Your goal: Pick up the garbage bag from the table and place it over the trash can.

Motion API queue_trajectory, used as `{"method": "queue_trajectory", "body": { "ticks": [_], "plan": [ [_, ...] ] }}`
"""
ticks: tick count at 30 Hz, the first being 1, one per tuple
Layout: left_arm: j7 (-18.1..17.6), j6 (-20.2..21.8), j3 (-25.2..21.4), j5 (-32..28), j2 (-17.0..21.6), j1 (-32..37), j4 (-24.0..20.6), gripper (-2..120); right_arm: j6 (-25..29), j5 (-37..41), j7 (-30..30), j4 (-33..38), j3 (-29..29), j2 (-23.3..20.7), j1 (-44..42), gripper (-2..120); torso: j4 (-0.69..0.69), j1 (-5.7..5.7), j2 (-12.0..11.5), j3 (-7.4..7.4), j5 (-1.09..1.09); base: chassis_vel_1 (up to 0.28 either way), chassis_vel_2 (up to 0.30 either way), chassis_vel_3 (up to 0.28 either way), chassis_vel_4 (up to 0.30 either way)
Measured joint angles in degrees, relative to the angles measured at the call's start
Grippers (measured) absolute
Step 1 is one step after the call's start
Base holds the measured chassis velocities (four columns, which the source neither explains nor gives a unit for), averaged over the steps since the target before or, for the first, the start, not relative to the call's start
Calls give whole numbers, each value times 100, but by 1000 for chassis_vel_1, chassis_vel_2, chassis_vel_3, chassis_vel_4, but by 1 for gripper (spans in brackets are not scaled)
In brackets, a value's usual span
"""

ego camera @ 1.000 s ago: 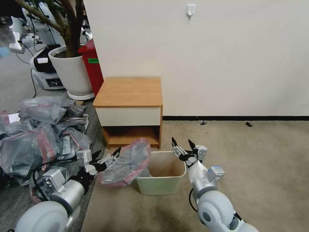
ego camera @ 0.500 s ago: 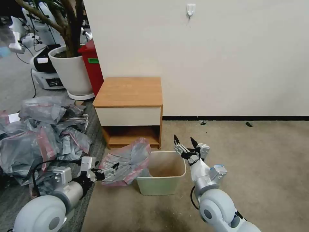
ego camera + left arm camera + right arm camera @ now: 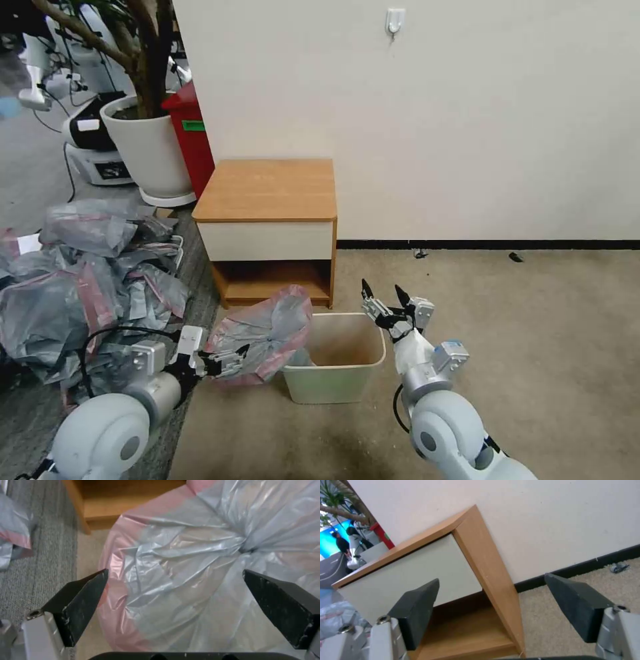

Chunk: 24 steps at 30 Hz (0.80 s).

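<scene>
The garbage bag (image 3: 267, 337) hangs over the left rim of the trash can (image 3: 337, 377), before the table (image 3: 270, 220); the left gripper (image 3: 230, 360) beside it has fingers wide apart, holding nothing; the right gripper (image 3: 387, 303) hovers open above the can's right rim.

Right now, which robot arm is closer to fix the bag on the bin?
Probably the left. The left gripper is open right beside the garbage bag, which hangs off the trash can on that side. The right gripper, also open, hovers above the far corner.
</scene>
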Motion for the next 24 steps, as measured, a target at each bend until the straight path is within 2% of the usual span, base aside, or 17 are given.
{"method": "queue_trajectory", "body": {
  "ticks": [11, 24],
  "plan": [
    [3, -45, 551, 274, -60, -440, 392, 100, 65, -136, -8, -25, 120, 114, -162, 79, 0, 0, 0, 0, 0, 0, 0, 0, 0],
    [2, -67, 854, 314, -54, -902, 590, 100, 90, -215, -9, -44, 195, 203, -216, 78, -1, 0, 0, 0, 0, 0, 0, 0, 0]
  ]
}}
